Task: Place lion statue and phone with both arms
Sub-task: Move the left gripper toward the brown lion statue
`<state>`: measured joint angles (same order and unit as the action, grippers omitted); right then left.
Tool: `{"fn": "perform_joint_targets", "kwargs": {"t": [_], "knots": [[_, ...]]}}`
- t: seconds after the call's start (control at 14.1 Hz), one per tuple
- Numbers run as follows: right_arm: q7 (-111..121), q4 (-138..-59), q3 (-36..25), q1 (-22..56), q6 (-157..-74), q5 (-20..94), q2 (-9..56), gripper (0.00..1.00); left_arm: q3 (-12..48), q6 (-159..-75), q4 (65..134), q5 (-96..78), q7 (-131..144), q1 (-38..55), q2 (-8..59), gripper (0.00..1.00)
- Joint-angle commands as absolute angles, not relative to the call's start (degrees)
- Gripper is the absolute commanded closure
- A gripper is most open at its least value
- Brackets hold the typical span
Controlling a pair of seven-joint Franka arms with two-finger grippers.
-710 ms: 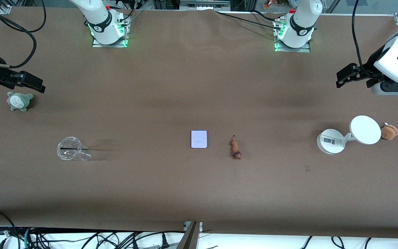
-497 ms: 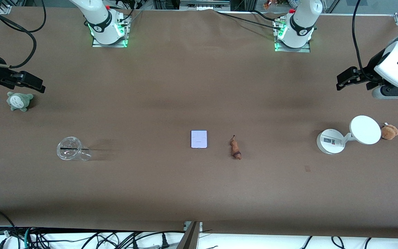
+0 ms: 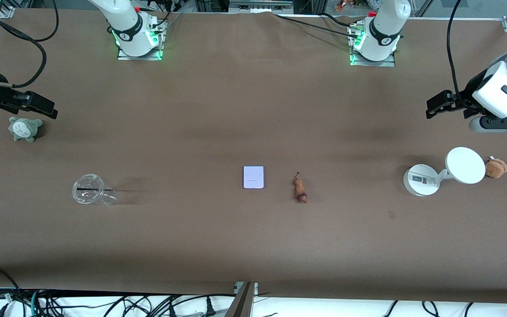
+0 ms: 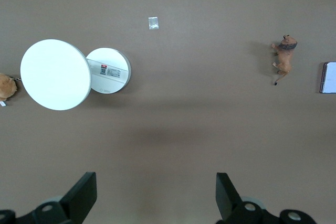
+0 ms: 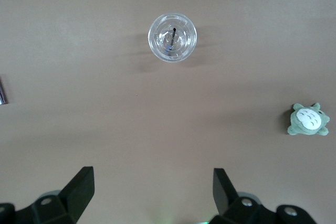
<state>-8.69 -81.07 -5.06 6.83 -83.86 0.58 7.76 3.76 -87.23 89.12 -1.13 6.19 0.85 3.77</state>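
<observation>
The right gripper (image 3: 42,108) was held up over the table (image 3: 218,110) at the right arm's end, above bare cloth just beside the grey-green plush (image 3: 25,128), its fingers (image 5: 79,188) spread wide and nothing between them. That plush (image 5: 308,119) was seen lying on the table at the same end. A clear cup (image 3: 89,189), with a thin dark stick across its mouth, was stood nearer the front camera than the plush, toward the middle. The phone (image 3: 253,177) was laid flat near the table's middle, untouched. Just beside it, toward the left arm's end, the lion (image 3: 300,189) was laid on its side, apart from the phone. The white stand (image 3: 420,179), round base and tilted disc, was placed farther toward the left arm's end, with a tan plush (image 3: 496,167) touching or just beside the disc. The left gripper (image 3: 434,102) was held up over bare table at that end, its fingers (image 4: 84,192) likewise spread and empty
</observation>
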Motion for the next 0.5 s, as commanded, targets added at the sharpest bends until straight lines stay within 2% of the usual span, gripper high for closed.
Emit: {"fn": "perform_joint_targets", "kwargs": {"t": [0.0,0.07,0.43], "knots": [[-8.6,-80.2,-5.1,6.4,-83.7,1.6,8.0,0.0,4.5,-79.8,79.3,1.8,5.5,3.1,6.1,0.0],[-8.6,-80.2,-5.0,6.4,-83.6,1.6,8.0,0.0,4.6,-76.9,75.7,5.1,6.0,5.7,7.8,0.0],[-8.7,-80.2,-5.0,6.6,-83.7,1.5,8.0,0.0,4.4,-75.6,75.4,11.5,5.3,8.8,10.8,0.0]]}}
